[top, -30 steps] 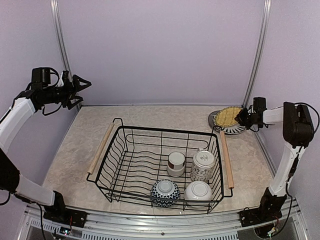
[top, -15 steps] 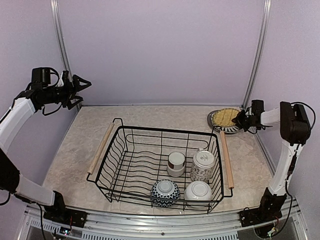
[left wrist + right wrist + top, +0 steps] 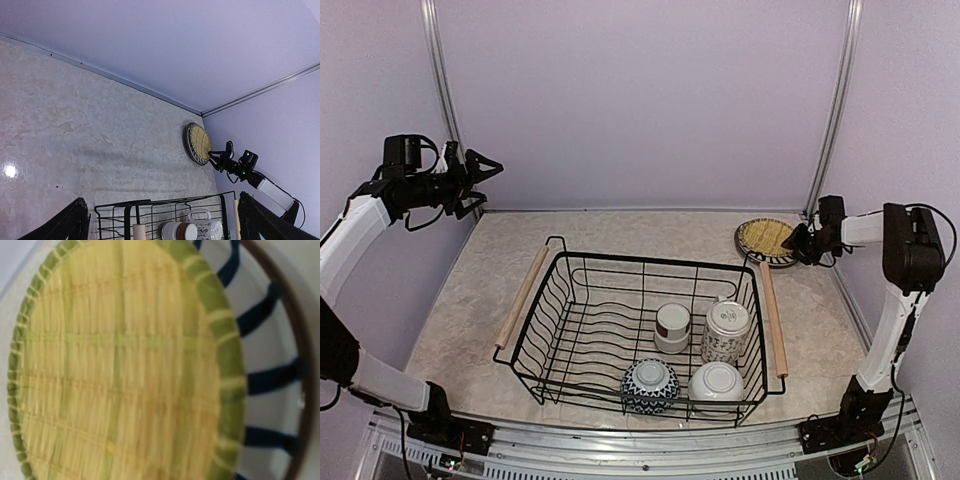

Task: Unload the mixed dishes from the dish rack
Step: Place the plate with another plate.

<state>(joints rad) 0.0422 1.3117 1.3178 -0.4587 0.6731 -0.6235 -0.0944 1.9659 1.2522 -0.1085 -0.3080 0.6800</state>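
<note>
Top external view is showing one rack [image 3: 650, 263] sitting mid-frame, with two wooden handles [image 3: 523, 295] along its short sides. Four dishes are standing in its lower right part: one banded cup [image 3: 672, 327], one tall cup [image 3: 726, 332], one blue bowl [image 3: 650, 385] and one white bowl [image 3: 717, 382], both bowls lying bottoms up. One mat [image 3: 767, 236] is lying on two stacked plates on the table [image 3: 620, 235], upper right of the frame, outside the rack.

Right arm is standing at the right edge, forearm pointing left, right gripper [image 3: 802, 243] sitting at the plates' right rim. Its fingers are apart; cannot tell whether they are touching a plate. Left arm is hanging raised at upper left, left gripper [image 3: 488, 186] pointing right, fingers spread wide and holding nothing. Right wrist view is showing only mat and striped plate, close up.
</note>
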